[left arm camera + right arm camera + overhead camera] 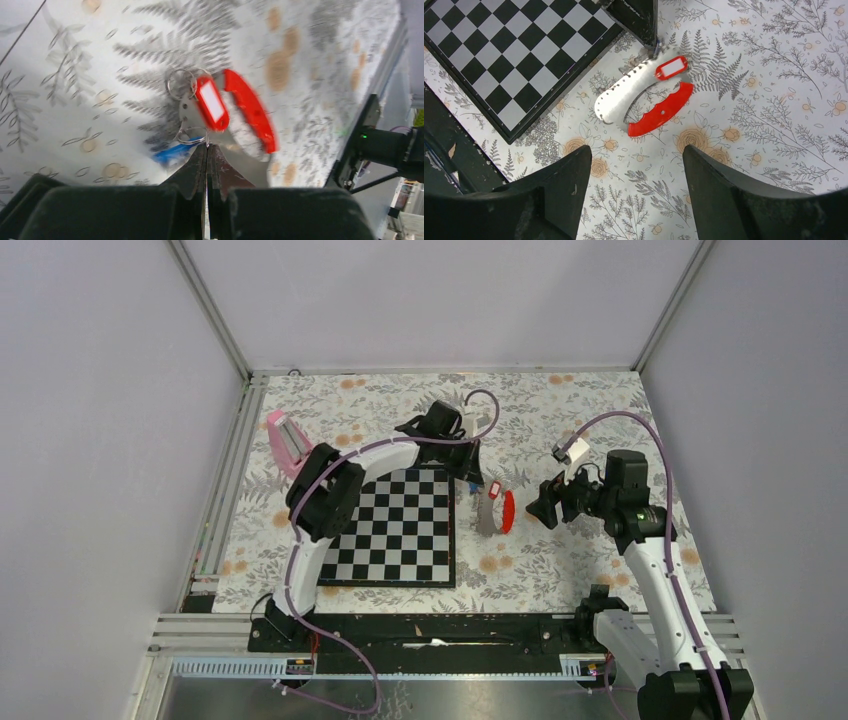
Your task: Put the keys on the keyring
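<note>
A floral-printed surface (560,420) fills the enclosure. A black-and-white chessboard (395,530) lies on its near-left part. The left arm (330,500) arches over the board's far edge and reaches toward the middle. The right arm (655,570) rises from the near-right corner and points inward. A pink wedge block (285,440) stands near the left rail, well apart from everything else.

The keyring (624,95) lies flat on the cloth just beside the chessboard's right edge, between the two arms. Its fob is a curved white piece with a curved red piece alongside, the two meeting at the near end.

The right gripper (636,165) hovers above the cloth on the near-right side of the fob. Its jaws are spread wide and nothing is between them.

The left gripper (206,150) is down at the fob's far end, with its jaws pressed fully together. Their tips meet at the rim of a small wire ring (192,135). The blurred wrist view does not show whether the wire is pinched between them or only touched.

The red-tagged key (670,67) lies across the far end of the white piece, white label up, with more thin rings clustered at its head. The blue-tagged key (172,152) lies on the cloth just beside the left gripper's tips, next to that wire ring, blurred and partly hidden by the fingers (192,170).
</note>
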Controlling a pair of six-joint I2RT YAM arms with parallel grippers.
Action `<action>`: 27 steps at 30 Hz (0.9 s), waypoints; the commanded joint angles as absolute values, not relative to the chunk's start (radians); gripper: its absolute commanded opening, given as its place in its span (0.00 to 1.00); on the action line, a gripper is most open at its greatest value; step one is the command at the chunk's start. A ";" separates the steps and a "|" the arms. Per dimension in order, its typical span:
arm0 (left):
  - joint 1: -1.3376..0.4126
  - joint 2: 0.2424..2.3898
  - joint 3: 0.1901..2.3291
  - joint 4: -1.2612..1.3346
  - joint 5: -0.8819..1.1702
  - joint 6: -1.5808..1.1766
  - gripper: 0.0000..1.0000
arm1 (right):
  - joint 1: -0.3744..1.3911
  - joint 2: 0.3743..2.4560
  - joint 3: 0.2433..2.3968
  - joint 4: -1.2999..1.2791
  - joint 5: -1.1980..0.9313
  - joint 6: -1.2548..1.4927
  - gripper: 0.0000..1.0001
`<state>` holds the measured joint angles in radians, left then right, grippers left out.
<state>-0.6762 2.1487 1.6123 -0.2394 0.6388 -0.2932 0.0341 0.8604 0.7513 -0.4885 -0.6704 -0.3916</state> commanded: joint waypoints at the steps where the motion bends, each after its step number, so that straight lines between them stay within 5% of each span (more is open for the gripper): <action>1: -0.648 2.208 1.692 -0.308 0.676 -0.275 0.00 | 0.031 0.862 0.741 -0.476 -0.661 -0.388 0.75; 27: -0.600 2.341 1.880 -0.609 0.553 -0.033 0.08 | 0.030 0.872 0.712 -0.463 -0.678 -0.394 0.76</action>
